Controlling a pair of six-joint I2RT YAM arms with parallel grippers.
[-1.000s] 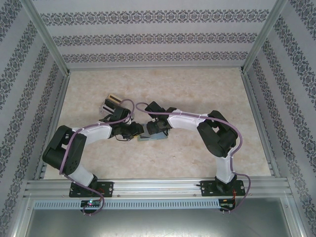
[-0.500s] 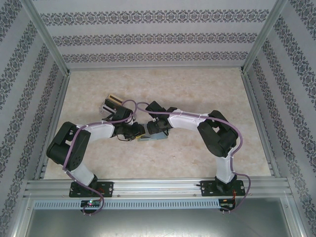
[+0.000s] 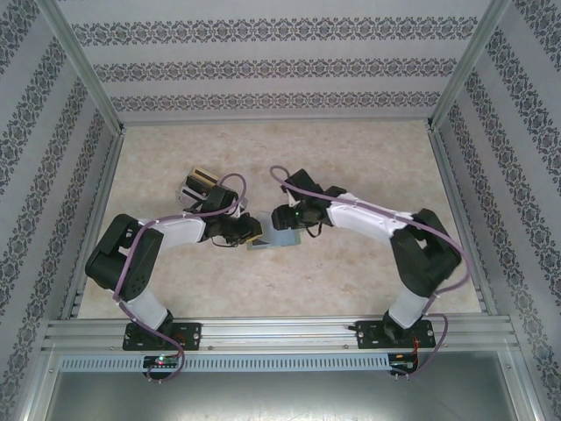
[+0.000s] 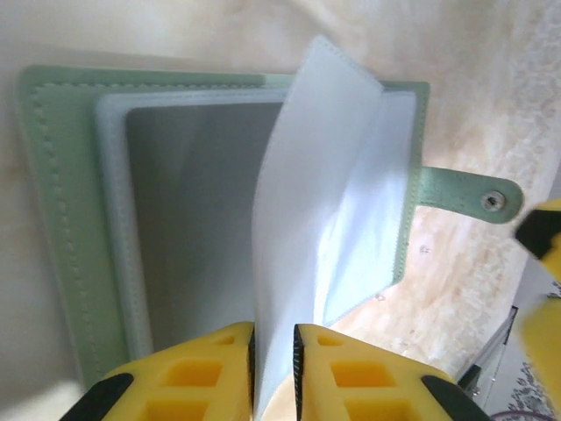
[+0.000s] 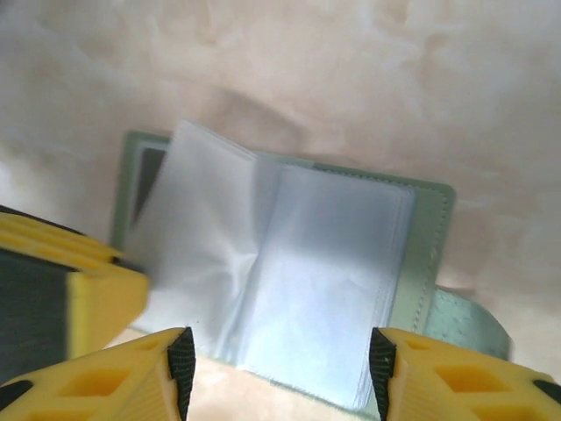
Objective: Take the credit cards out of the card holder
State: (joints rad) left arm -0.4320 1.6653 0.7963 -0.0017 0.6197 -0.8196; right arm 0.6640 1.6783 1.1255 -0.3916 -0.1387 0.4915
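The card holder point(image 3: 275, 239) lies open mid-desk point(image 3: 368, 158), between the arms. The left gripper point(image 4: 273, 344) has its jaws part open around one of the clear sleeves point(image 4: 307, 210), which stands upright. The right gripper point(image 5: 280, 361) hovers above, jaws wide apart.

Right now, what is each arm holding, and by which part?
Left jaws are part open around one clear plastic sleeve of the open card holder, holding nothing. Right jaws stand open, holding nothing.

card holder point(image 3: 275, 239) on table point(image 3: 368, 167), between left tool point(image 4: 273, 351) and right tool point(image 5: 280, 373), box point(image 3: 197, 184) behind-left
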